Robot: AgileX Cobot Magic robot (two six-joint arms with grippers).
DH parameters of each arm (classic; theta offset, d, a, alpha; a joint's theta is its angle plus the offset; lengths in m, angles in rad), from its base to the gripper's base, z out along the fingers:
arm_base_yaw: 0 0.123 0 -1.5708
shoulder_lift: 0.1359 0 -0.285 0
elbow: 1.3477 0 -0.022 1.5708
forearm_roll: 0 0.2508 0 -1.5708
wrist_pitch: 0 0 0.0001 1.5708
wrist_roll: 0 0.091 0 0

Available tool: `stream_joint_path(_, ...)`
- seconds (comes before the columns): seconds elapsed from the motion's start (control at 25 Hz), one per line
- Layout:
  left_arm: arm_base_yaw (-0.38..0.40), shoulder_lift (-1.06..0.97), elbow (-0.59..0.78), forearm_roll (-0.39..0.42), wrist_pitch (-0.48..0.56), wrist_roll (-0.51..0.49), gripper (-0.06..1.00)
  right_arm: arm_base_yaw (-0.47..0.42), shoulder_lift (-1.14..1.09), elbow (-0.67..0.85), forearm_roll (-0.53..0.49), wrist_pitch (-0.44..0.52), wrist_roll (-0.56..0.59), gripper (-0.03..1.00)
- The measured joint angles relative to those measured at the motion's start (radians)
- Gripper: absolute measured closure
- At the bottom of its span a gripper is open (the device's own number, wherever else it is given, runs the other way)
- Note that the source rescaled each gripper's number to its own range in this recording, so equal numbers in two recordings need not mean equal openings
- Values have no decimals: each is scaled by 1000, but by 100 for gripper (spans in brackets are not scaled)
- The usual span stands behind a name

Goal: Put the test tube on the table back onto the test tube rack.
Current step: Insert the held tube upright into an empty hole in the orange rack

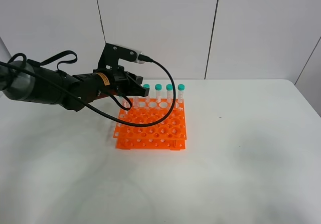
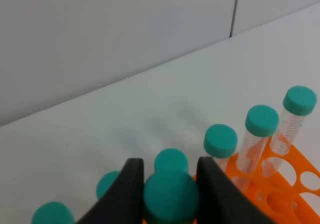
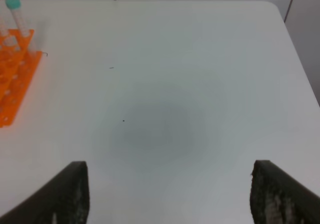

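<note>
The test tube [image 2: 171, 196] is held upright by its teal cap, which is pinched between the two black left fingers [image 2: 126, 191]; one finger is pressed against each side of the cap, and only the cap's top is seen in the left wrist view. The tube is carried at the rear-left corner of the test tube rack [image 1: 155, 129]. Whether its tip has entered a hole cannot be told, as the lower part is hidden by the arm. Other teal-capped tubes [image 1: 181, 91] are stood upright in the rack's rear row, just beside the held one. The orange rack is set on the white bench [image 1: 251, 159]. The right fingers [image 3: 72, 191] are spread wide with nothing between them, over bare bench well apart from the rack's right side.
</note>
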Motion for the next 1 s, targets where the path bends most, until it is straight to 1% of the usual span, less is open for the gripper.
stream_joint_path(0.44,15,28,-1,0,5,2,94,0,0,0,0,0,0,-3)
stream_joint_path(0.72,16,32,-1,3,-22,2,94,0,0,0,0,0,0,-3)
stream_joint_path(1.0,20,37,-1,3,-23,2,94,0,0,0,0,0,0,-3)
